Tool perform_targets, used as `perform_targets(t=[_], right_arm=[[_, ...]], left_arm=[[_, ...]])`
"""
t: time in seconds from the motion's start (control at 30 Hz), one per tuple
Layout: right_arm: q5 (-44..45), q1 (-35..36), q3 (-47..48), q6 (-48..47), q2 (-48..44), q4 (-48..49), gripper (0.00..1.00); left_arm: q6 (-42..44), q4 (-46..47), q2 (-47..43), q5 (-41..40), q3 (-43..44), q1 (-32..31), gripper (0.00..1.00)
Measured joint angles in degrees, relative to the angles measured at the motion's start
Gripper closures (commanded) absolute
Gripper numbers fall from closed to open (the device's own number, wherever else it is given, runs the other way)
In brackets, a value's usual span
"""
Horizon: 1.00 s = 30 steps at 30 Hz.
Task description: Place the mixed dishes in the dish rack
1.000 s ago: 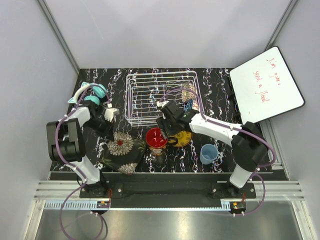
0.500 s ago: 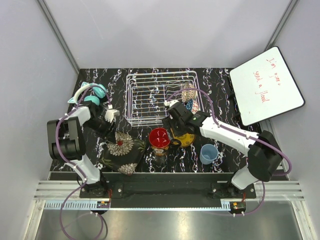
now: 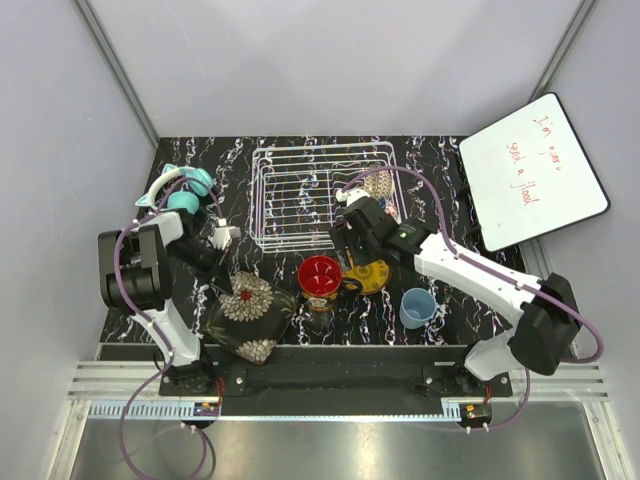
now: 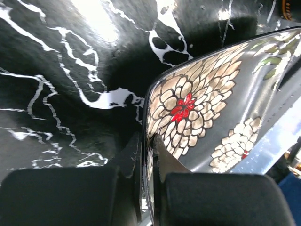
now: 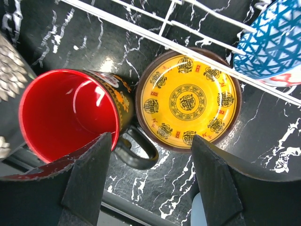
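My left gripper (image 4: 146, 147) is pressed together on the rim of the square dark floral plate (image 4: 202, 108), one finger on each face of it. From overhead that plate (image 3: 248, 312) sits at about 7 o'clock on the table (image 3: 440, 160), near my left base; I cannot tell whether it is clear of the surface. My right gripper (image 5: 151, 139) hangs with its fingers spread wide and holds nothing, above the handle of the dark mug (image 5: 66, 110) with the red inside and the yellow patterned plate (image 5: 188, 101) at its 3 o'clock. The dish rack (image 3: 320, 150) stands at 12 o'clock with the blue patterned bowl (image 5: 270, 42) in its right end. The light-blue cup (image 3: 417, 307) waits at 5 o'clock.
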Motion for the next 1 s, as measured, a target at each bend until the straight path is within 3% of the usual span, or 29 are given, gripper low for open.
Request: perform_targets(t=[0.37, 0.67, 1.0], right_arm=[[-0.1, 0.0, 2.6, 0.0, -2.3, -0.5, 0.23], [-1.0, 0.0, 6.7, -1.9, 1.0, 0.2, 0.22], [-10.0, 0.0, 14.5, -5.3, 9.9, 3.6, 0.05]], left_arm=[[4.0, -9.1, -6.1, 3.4, 9.2, 0.1, 1.0], [9.6, -13.4, -8.9, 6.2, 13.2, 6.8, 1.0], [16.9, -15.4, -8.5, 11.4, 16.7, 11.3, 1.0]])
